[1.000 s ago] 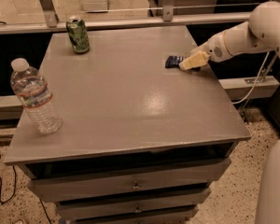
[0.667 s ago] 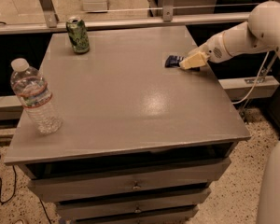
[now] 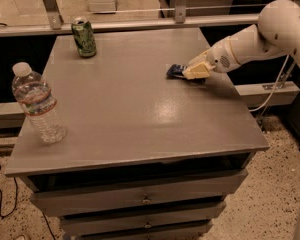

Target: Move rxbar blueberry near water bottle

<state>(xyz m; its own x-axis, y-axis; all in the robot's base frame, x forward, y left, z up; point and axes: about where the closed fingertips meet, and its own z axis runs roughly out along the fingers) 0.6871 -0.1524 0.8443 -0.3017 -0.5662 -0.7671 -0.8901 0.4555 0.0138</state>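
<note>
Camera view shows us a big grey table (image 3: 140, 134) with drawers under it. It holds everything up flat, so nothing rolls away.

The white robot arm (image 3: 250, 44) reaches in low from the right, so it can get at the snack.

The water bottle (image 3: 39, 106) stands up straight near the left edge, close to us. It has a white cap and a pale label with a red band. We cannot read the words on it.

The green drink can (image 3: 84, 37) stands at the far left. Its writing is too small for us to read.

The gripper (image 3: 190, 72) is at the far right of the table, down by the top. It pinches one end of the rxbar blueberry (image 3: 175, 71), and the dark blue end pokes out to the left. We think it holds the bar this way to carry it. The bar is well apart from the bottle. Its white marks are too small for us to read.
</note>
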